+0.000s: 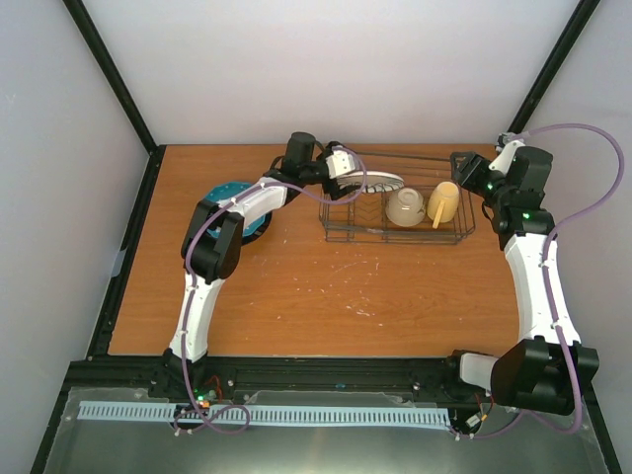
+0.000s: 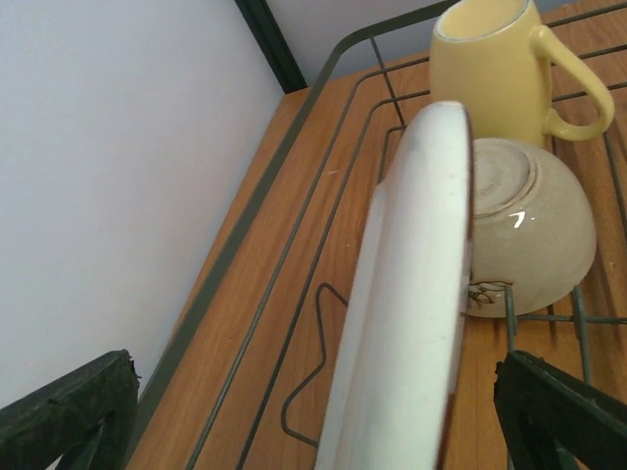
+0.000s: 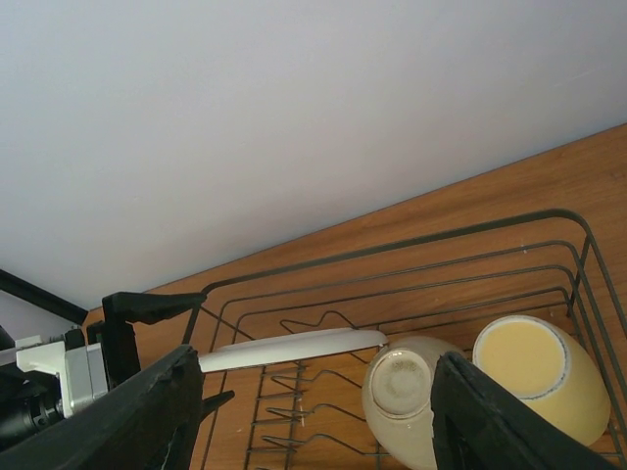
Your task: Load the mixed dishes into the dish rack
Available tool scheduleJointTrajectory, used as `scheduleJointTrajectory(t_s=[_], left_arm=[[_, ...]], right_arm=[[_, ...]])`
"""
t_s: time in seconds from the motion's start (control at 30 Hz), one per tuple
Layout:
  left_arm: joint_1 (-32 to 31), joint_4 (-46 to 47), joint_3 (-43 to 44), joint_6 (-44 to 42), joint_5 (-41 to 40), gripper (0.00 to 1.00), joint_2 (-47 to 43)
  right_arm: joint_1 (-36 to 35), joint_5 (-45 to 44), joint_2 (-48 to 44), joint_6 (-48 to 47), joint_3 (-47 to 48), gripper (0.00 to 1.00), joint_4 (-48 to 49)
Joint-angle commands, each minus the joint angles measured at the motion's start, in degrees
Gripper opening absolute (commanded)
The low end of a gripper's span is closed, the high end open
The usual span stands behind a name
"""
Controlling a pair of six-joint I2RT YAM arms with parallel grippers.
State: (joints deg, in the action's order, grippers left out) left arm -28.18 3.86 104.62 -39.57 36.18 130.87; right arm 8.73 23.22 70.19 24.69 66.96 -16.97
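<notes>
**Orange-brown tabletop (image 1: 296, 296), pale walls (image 1: 346, 69): left gripper (image 2: 313, 377) wide open around white plate (image 2: 411, 294) in rack (image 2: 323, 73)**

Left wrist view: both fingers (image 2: 69, 416) sit at the bottom corners of the frame, spread wide. White plate stands on edge between them, rim toward the camera. Clear gap to the finger at lower left, narrower gap to the one at lower right, so nothing is gripped. Plate's bottom edge runs out of frame, can't tell how it's seated in the rack.

Just past the plate, right of centre: bowl (image 2: 534, 230), foot ring toward the plate and partly hidden behind it. Contact unclear. Above the bowl, top right of frame: pale yellow mug (image 2: 490, 78), handle to the right. Both are inside the rack wires.

Top view: rack sits upper centre-right of the frame on the tabletop. White plate is over its left half, bowl in the middle, mug toward the right end. Left arm (image 1: 212, 247) reaches in from the left, wrist at the rack's upper left corner.

Right gripper (image 3: 318, 392): jaws apart, nothing between them. Its camera looks along the rack: mug base at lower right, bowl foot beside it, white plate edge-on at centre, left gripper at far left. Top view puts it just off the rack's upper right corner, clear of the dishes.

Teal plate (image 1: 229, 193): flat on the tabletop, left of centre, partly under the left arm, well apart from the rack.
</notes>
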Motion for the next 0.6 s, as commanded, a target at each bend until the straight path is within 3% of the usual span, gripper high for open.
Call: scheduleJointTrajectory(t_s=[0.0,0.17,0.33,0.47,0.57], left_arm=[[-0.53,2.00,2.99,0.75,-2.63,1.00,-3.24],[-0.51,4.45,3.89,4.94,-11.50,1.00,-6.57],[1.23,8.26,7.26,16.87,-30.65,1.00,-11.56],[8.83,-6.50,19.79,31.43,-26.19,1.00,-13.20],[15.60,-10.38,19.34,40.69,-20.72,0.99,-18.08]], right_arm=[[0.66,0.84,-1.40,-0.78,-0.52,0.63,0.97],[0.66,0.78,-1.03,-1.17,0.00,0.64,1.16],[0.60,0.42,-0.90,-1.53,0.05,0.64,1.38],[0.66,0.30,-0.68,-1.81,0.43,0.64,1.93],[0.67,0.55,-0.28,-1.77,0.54,0.65,2.60]])
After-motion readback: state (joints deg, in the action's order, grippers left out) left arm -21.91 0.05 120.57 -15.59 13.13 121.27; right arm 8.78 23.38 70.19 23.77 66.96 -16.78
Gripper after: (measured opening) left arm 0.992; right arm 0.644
